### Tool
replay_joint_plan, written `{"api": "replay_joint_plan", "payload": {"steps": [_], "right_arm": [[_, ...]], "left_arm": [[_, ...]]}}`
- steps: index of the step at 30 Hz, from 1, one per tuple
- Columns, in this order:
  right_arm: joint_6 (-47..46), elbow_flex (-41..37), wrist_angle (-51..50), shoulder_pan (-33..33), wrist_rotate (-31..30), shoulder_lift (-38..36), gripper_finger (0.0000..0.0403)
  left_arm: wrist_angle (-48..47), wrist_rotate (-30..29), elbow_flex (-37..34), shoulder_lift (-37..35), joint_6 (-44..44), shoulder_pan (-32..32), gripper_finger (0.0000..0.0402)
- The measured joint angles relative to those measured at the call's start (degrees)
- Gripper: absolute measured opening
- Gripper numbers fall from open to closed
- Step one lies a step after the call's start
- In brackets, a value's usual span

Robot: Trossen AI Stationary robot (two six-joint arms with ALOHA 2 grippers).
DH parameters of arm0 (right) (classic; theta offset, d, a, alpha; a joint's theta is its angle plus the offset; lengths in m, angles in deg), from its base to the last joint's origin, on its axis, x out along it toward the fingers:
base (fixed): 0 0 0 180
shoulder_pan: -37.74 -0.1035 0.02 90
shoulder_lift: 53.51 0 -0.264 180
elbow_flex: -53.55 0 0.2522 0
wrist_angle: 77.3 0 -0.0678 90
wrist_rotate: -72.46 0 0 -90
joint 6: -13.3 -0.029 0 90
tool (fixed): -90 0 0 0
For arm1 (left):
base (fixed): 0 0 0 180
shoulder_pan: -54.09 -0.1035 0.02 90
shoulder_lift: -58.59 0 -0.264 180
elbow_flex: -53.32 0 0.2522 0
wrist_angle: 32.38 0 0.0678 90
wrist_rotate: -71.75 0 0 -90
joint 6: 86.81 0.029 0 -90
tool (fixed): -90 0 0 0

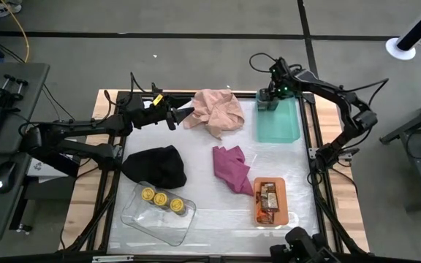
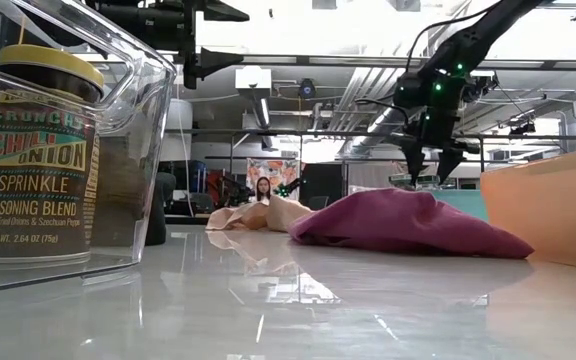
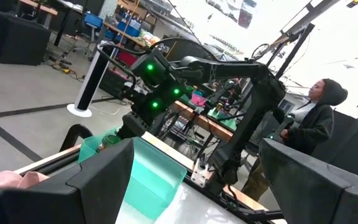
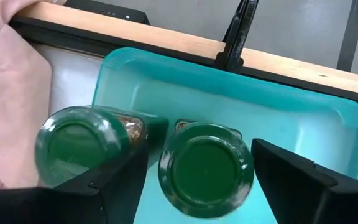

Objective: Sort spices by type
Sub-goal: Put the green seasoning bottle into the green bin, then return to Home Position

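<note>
Two dark-green jars (image 4: 82,146) (image 4: 205,165) stand upright side by side in the far left corner of the teal tray (image 1: 285,126). My right gripper (image 4: 201,186) is open above them, pointing down, one finger on each side of the right-hand jar. My left gripper (image 1: 183,113) is open and empty, held level above the table beside the pink cloth (image 1: 214,109). Three yellow-lidded jars (image 1: 163,199) stand in the clear tray (image 1: 141,219). The brown-orange packets (image 1: 268,197) lie in the orange tray (image 1: 283,215). My right gripper comes from above, and its fingers (image 4: 120,180) stand close beside the green lid (image 4: 205,165) of the right-hand jar. I cannot tell whether they touch it. The jar stands upright on the tray floor.
A magenta cloth (image 1: 232,169) lies mid-table and a black cloth (image 1: 156,165) lies left of it, beside the clear tray. A person (image 3: 309,124) stands in the room beyond the table. Bare tabletop shows between the cloths and along the near edge.
</note>
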Motion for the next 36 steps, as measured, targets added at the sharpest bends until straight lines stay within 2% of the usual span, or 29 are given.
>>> {"api": "replay_joint_plan", "payload": {"steps": [22,30,36], "right_arm": [[7.7,13.7,-6.7,2.6,0.1,-0.1,0.0284],[8.6,15.5,-9.0,0.2,10.0,-1.3,0.0284],[8.2,12.5,-13.8,-4.9,10.8,-7.9,0.0284]], "left_arm": [[0.0,-1.1,0.0,0.0,0.1,0.0,0.0330],[0.0,7.7,0.0,0.0,-1.1,0.3,0.0330],[0.0,13.3,0.0,0.0,-1.5,0.6,0.0330]]}}
